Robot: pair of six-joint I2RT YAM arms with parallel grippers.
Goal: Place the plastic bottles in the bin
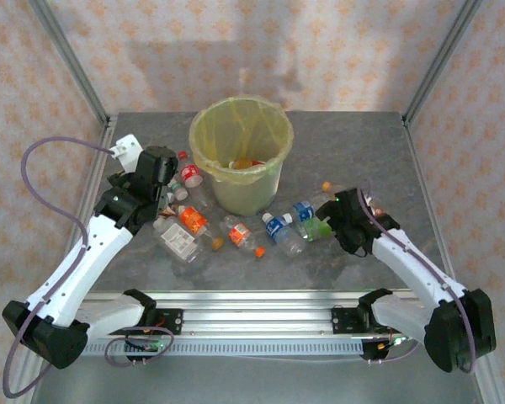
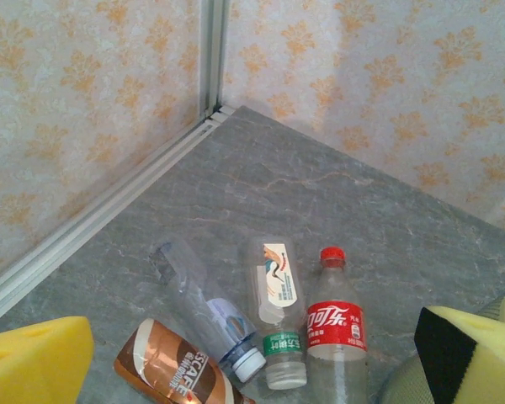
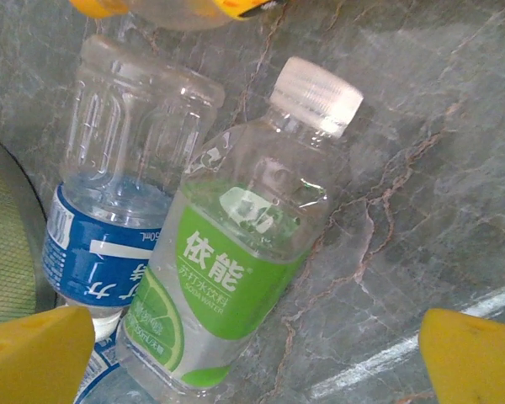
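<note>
Plastic bottles [image 1: 236, 231] lie scattered on the table [image 1: 362, 143] before the bin [image 1: 204, 160] in the overhead view, wrist views adding label detail: red-label bottle [image 2: 337, 324] cap toward far wall [image 2: 362, 67], green-label bottle [image 3: 236, 252] cap up-right; left gripper [image 2: 252, 358], right gripper [image 3: 252, 353] spread wide, holding nothing.

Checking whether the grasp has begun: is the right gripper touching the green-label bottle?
Apart. The right wrist view shows the right gripper open, its yellow fingers flanking the green-label bottle, with table and the blue-label bottle showing in the gaps.
</note>
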